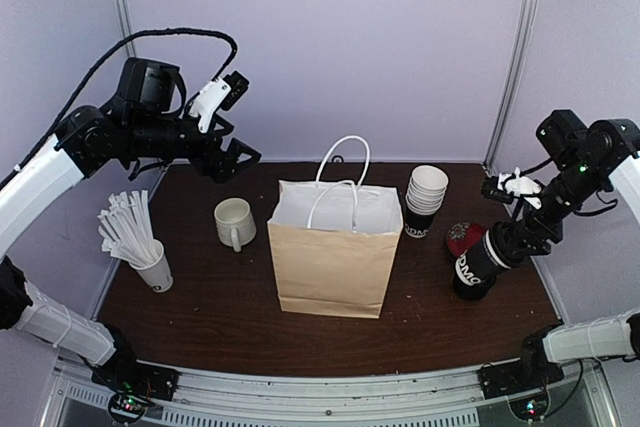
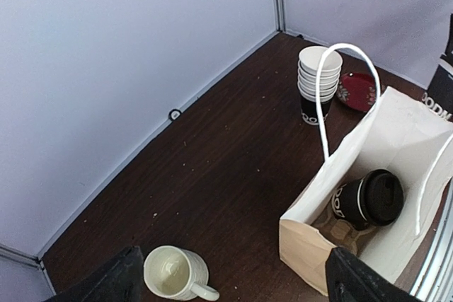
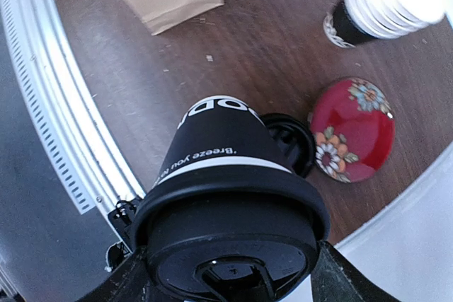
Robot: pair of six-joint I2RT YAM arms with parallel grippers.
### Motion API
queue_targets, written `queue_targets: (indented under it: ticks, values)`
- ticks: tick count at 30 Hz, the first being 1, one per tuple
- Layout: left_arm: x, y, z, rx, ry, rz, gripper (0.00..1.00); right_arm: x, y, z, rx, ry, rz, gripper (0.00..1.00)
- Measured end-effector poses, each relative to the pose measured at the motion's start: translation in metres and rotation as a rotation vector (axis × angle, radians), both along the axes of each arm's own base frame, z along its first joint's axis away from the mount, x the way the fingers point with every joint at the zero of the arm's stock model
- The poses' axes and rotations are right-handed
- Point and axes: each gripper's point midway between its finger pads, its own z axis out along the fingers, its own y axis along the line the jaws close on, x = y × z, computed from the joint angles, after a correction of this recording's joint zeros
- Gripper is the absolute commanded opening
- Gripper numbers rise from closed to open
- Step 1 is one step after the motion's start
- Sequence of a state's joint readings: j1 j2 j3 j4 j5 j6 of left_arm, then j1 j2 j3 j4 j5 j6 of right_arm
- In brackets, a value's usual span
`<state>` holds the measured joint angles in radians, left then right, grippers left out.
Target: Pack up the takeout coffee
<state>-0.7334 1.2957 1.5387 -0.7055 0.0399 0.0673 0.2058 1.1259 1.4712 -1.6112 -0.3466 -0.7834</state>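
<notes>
cup (image 2: 371,199) in bag (image 2: 400,132), second cup (image 1: 480,265) right of bag

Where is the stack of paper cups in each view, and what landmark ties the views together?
Top external: stack of cups right of centre, just right of the paper bag.
Left wrist: stack of cups upper middle, beyond the bag's handle.
Right wrist: stack of cups top right corner, washed out, past the lidded black cup.
Shared landmark: red flowered dish, beside the stack in all three.
</notes>
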Motion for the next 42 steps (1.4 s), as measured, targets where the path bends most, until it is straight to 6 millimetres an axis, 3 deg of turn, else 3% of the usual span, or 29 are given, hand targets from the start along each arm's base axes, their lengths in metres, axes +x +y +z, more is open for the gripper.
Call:
queue_targets:
  ticks: [7,13,18,21,28,33,42]
  values:
    - [0.003,0.016,-0.009,0.044,0.044,0.091,0.93,-0.047,0.054,-0.02,0.013,0.103,0.359,0.68]
    - [0.005,0.029,-0.006,0.069,0.05,0.159,0.93,-0.08,0.104,-0.027,-0.056,0.148,0.684,0.68]
    - [0.006,0.037,-0.001,0.065,0.052,0.2,0.93,-0.089,0.172,-0.032,-0.158,0.087,0.892,0.68]
    - [0.005,0.038,-0.002,0.064,0.057,0.207,0.92,-0.095,0.225,-0.042,-0.207,0.042,0.986,0.68]
    - [-0.005,0.044,0.011,0.03,0.039,0.197,0.92,-0.088,0.315,-0.076,-0.295,-0.034,1.042,0.67]
    - [-0.022,0.057,0.019,0.002,0.017,0.183,0.92,-0.068,0.346,-0.099,-0.352,-0.082,1.016,0.69]
    - [-0.035,0.066,0.015,0.025,-0.007,0.155,0.92,-0.055,0.356,-0.125,-0.427,-0.094,1.001,0.83]
